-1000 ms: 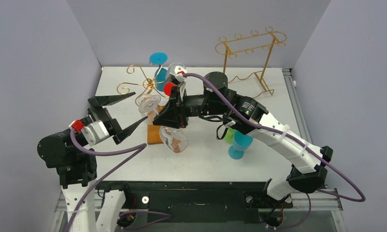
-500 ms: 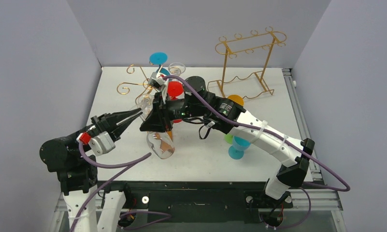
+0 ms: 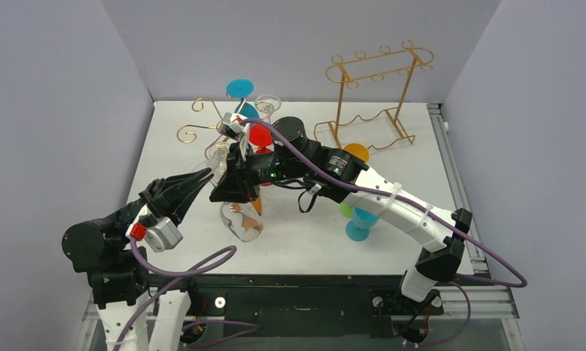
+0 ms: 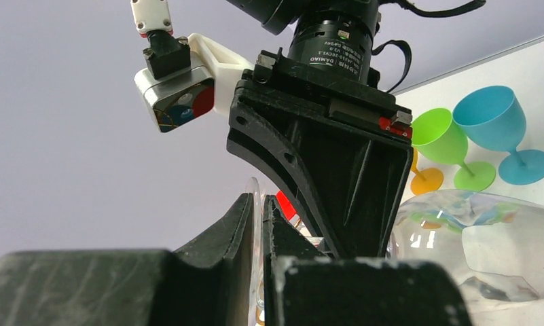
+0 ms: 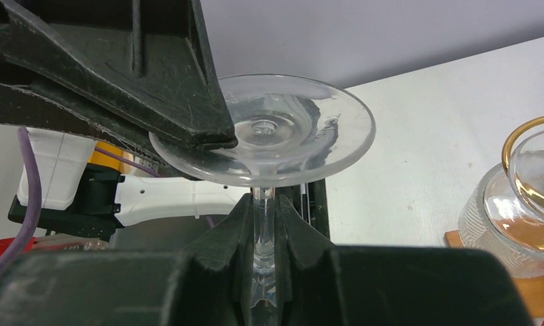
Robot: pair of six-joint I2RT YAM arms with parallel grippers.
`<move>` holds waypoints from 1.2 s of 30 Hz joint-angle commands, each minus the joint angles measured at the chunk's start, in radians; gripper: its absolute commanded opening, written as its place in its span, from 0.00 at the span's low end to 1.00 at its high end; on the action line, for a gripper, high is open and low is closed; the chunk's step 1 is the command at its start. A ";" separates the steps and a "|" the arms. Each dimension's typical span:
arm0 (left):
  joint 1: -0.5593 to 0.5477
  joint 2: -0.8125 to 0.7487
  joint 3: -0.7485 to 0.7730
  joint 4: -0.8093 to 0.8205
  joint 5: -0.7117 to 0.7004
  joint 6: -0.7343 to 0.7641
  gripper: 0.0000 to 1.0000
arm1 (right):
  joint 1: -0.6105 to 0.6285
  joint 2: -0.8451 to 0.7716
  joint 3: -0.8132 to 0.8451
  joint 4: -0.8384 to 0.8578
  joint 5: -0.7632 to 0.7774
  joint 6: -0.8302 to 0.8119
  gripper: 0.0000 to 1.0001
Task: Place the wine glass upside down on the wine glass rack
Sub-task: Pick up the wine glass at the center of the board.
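Looked down on a white table (image 3: pixel 421 139) boxed in on three sides by pale lilac walls (image 3: pixel 55 88). Took the wine glass rack (image 3: pixel 197 104) at the far left as landmark: gold curls on a wavy stem, with a clear glass (image 5: pixel 500 217) hung in one loop, a blue glass (image 3: pixel 239 89) at its top and a red glass (image 3: pixel 260 135) just to its right. Spotted a taller gold frame rack (image 3: pixel 377 80) well to the right of the wine glass rack, an orange glass (image 3: pixel 356 151) just in front of the frame rack, then a green glass (image 3: pixel 346 210) and a blue goblet (image 3: pixel 361 218) standing side by side, nearer and to the right. Found the wine glass (image 3: pixel 241 221) in the air just in front of the rack, tilted, bowl toward the near edge. Saw the right gripper (image 5: pixel 263 207) clamped on its stem and the left gripper (image 4: pixel 257 207) pinched shut on the rim of its foot, with both arms crowding the rack's front. Noted the change from a second before: left jaws then spread wide and clear of the glass, now closed on the foot; glass and right arm shifted leftward and nearer
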 commanded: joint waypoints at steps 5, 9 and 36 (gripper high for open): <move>-0.004 -0.008 0.007 -0.073 -0.043 0.041 0.71 | 0.039 -0.025 0.058 0.079 0.023 -0.022 0.00; -0.004 -0.009 0.017 -0.016 -0.065 0.022 0.87 | 0.041 -0.034 0.045 0.056 0.015 -0.043 0.00; -0.004 0.068 0.064 -0.006 -0.003 0.051 0.00 | 0.077 -0.139 -0.082 0.168 0.192 -0.095 0.50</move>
